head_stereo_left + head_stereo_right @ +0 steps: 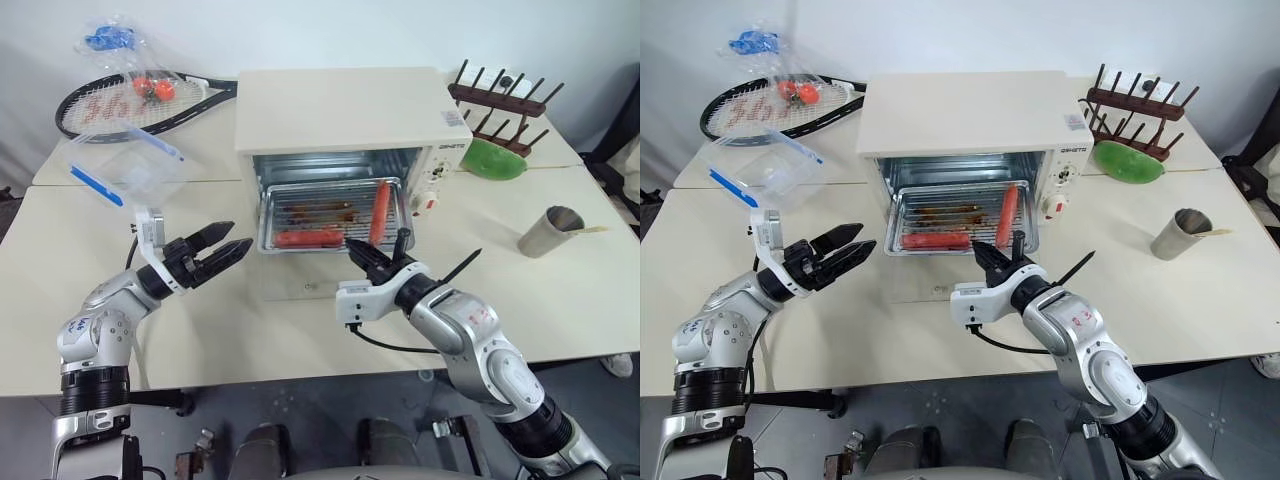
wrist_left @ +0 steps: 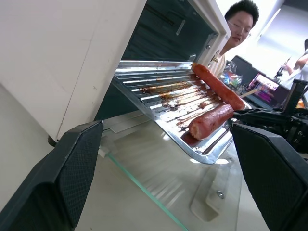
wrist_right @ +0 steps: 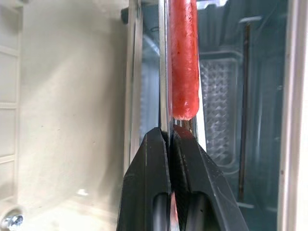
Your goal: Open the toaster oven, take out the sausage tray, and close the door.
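- The step in hand was, by my judgement, the taking out of the sausage tray: the door of the toaster oven already lay folded down flat on the table, and the tray stood partly out of the oven mouth, over the glass.
- The right pincer was pressed together on the front rim of the tray; in the right wrist view the thin metal edge sat pinched between its two fingers.
- Just beyond this pincer, one red sausage lay lengthwise on the tray, its near end almost at the fingertips. A second sausage lay across the tray, toward the other arm's side.
- The left pincer was spread wide and held nothing. It was apart from the tray, pointing toward the tray's free corner.
- The next move, I think, called for a level, straight pull until the tray was free of the oven, perhaps with the left pincer taking the other side so that the sausages would not roll.
- After that the door remained to be lifted shut.
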Available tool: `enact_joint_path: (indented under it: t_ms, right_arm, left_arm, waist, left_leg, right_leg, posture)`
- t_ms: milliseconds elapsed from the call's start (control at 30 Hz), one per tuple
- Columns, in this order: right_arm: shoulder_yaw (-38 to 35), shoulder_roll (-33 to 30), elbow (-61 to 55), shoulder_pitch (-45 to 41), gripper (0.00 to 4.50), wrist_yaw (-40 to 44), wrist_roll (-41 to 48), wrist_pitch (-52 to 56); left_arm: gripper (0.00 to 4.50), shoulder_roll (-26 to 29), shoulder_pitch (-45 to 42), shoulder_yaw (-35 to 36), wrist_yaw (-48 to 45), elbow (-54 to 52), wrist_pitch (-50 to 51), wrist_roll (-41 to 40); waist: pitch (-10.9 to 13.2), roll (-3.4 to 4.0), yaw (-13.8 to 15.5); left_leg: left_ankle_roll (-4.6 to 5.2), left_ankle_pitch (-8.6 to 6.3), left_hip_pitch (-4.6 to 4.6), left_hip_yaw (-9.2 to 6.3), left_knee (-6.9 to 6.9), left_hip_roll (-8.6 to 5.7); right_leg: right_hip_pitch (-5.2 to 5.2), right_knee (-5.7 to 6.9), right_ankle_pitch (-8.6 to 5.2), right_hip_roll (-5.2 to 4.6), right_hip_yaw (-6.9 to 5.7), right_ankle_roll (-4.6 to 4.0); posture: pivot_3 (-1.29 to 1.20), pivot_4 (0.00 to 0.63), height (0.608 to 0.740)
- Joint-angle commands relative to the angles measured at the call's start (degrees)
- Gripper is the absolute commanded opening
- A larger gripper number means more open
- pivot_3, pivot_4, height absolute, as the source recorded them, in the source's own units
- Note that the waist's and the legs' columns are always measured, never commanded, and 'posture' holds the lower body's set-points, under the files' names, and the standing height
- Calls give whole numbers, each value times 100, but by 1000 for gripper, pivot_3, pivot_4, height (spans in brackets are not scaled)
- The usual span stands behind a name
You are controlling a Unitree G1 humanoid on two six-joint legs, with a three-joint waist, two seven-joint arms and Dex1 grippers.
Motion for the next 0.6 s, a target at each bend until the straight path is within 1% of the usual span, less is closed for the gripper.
enact_joint_path:
  t_ms: [33,300,467,600]
  right_arm:
    - [-280,-69,-559,132,0,-87,66,-324]
    - [-656,-164,-792,576,0,-154,393,-827]
    - [-824,-186,-821,700,0,-216,632,-1152]
    - [-964,-203,-864,778,0,-245,839,-1385]
  left_arm:
    - [4480,163,-3,119,-48,-143,291,-237]
    - [4480,343,1,235,230,-335,1149,-576]
    - [4480,314,-159,367,748,-458,1805,-931]
    - [4480,331,-184,331,923,-605,2105,-1033]
  waist:
    - [0,0,35]
    - [0,-1,59]
    - [1,-2,60]
    - [0,-2,74]
  left_leg:
    - [0,0,0,1,0,0]
    - [0,0,0,0,9,0]
    - [0,0,0,-1,10,0]
    - [1,0,0,-3,13,-1]
  right_leg:
    - [0,0,0,0,1,0]
    - [4,1,0,0,3,0]
    - [5,2,0,0,3,0]
    - [9,2,0,-1,3,0]
  posture:
    - [0,150,740]
    - [0,150,740]
    - [0,150,740]
    - [0,150,740]
